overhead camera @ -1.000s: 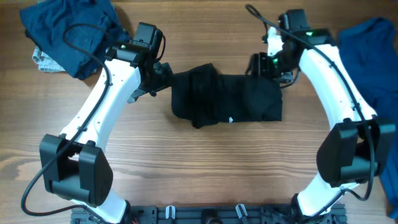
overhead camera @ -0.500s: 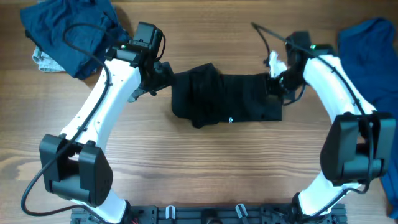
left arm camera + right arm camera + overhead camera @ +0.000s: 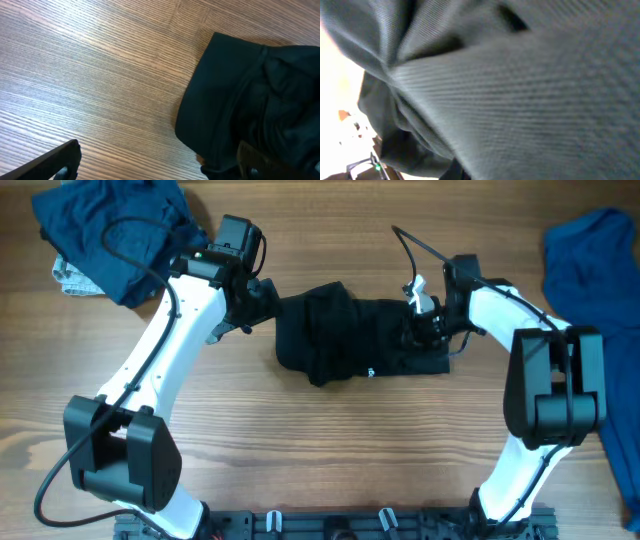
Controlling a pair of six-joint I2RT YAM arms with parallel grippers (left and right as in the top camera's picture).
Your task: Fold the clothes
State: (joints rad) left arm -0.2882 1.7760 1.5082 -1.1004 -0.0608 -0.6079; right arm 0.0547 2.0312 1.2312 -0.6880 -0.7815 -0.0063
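Note:
The clothes at hand are a black shirt, lying bunched across the middle of the wooden table with a tiny white label near its front edge. My left gripper stands open at the shirt's left end; in the left wrist view its fingers straddle the black hem, one fingertip over bare wood, the other over the cloth. My right gripper is shut on the shirt's right end. Black fabric drapes over nearly the whole right wrist view and hides the fingers.
A pile of dark navy clothes lies at the back left corner, with a pale grey piece beside it. A royal blue garment covers the right edge. A black cable loops up from the right arm.
The right gripper has come down from the shirt's back right corner onto its right end, moved slightly left and shut on the cloth. The left arm has not moved.

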